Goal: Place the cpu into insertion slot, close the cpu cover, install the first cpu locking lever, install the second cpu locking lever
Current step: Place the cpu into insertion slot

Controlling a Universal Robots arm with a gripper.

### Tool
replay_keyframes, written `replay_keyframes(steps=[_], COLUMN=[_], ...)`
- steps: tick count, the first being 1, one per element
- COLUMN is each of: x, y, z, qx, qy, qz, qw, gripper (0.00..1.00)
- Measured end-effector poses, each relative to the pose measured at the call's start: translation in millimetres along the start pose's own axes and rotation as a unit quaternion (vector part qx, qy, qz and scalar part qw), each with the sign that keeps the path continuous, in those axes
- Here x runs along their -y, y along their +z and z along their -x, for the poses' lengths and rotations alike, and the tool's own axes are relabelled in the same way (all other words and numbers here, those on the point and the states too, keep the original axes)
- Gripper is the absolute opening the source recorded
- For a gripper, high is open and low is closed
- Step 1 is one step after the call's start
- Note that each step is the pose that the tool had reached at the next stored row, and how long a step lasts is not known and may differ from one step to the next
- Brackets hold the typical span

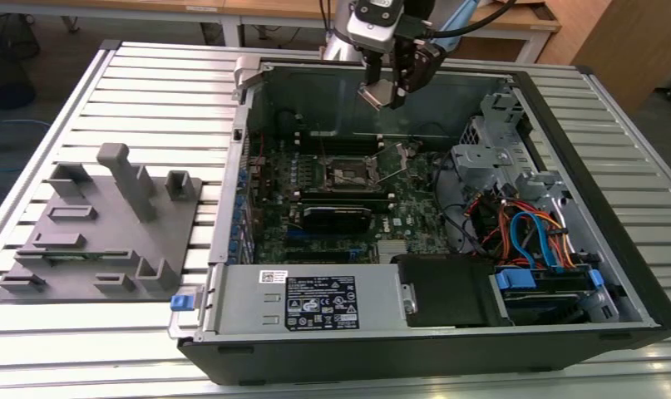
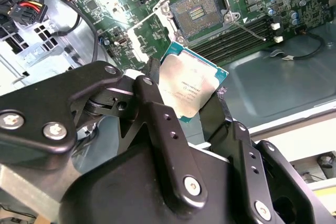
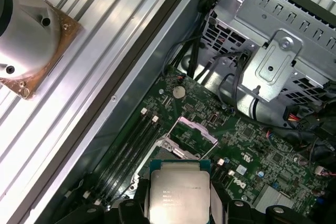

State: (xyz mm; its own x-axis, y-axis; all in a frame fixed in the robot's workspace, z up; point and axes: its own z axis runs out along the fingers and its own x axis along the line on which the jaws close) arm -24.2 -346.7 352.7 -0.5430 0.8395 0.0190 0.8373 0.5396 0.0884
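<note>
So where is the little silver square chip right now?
In the exterior view, the flat silver-grey square chip is pinched in the black claw, up over the open computer case, with the dark square socket below.

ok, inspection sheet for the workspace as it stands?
Surface: slatted silver metal table, carrying open black computer case.
Job's things: square silver-topped cpu held in the air above green circuit board; square dark insertion slot empty, contacts exposed; thin silver cpu cover appears raised, not over the slot.
Clutter: grey plastic fixture tray beside the case.
Grippers: black gripper shut on the cpu.
Cables: orange and blue cable bundle inside the case, apart from the slot.
Surroundings: wooden furniture behind the table.
</note>
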Motion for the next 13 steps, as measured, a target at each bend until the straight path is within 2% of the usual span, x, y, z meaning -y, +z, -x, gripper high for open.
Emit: replay_keyframes(steps=[13], x=[0.0], y=[0.0], z=[0.0], qx=[0.001], qy=[0.011], qz=[0.0002], qw=[0.9999], gripper=[0.54])
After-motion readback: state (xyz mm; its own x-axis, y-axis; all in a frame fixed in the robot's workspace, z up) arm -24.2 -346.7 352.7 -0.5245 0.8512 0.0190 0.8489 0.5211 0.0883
